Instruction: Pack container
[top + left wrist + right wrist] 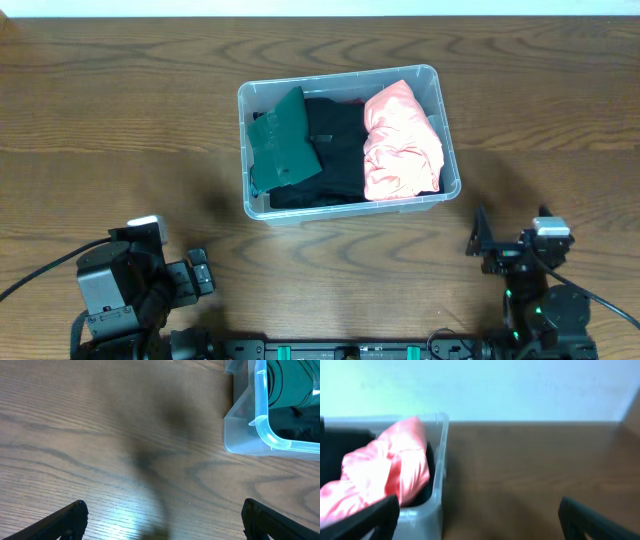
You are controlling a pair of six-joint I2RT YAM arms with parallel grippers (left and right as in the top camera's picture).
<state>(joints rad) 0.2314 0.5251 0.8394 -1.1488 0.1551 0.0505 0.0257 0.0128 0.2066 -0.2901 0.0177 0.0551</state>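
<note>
We judge packing done: green cloth (283, 140), black cloth (338, 152), pink cloth (400, 140) fill the container (350, 209) at twelve o'clock; left gripper (164, 505), right gripper (479, 502) both spread; next, only parking

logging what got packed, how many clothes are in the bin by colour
green garment: 1
black garment: 1, as far as can be seen
pink garment: 1
total in the container: 3

Non-task items, overhead and right wrist views.
Folded dark green garment (283, 138) at left, black garment (338, 150) in the middle, crumpled salmon-pink garment (400, 140) at right, each touching its neighbour; dark wood-grain counter (120, 120); pale wall (520, 385) behind.
</note>
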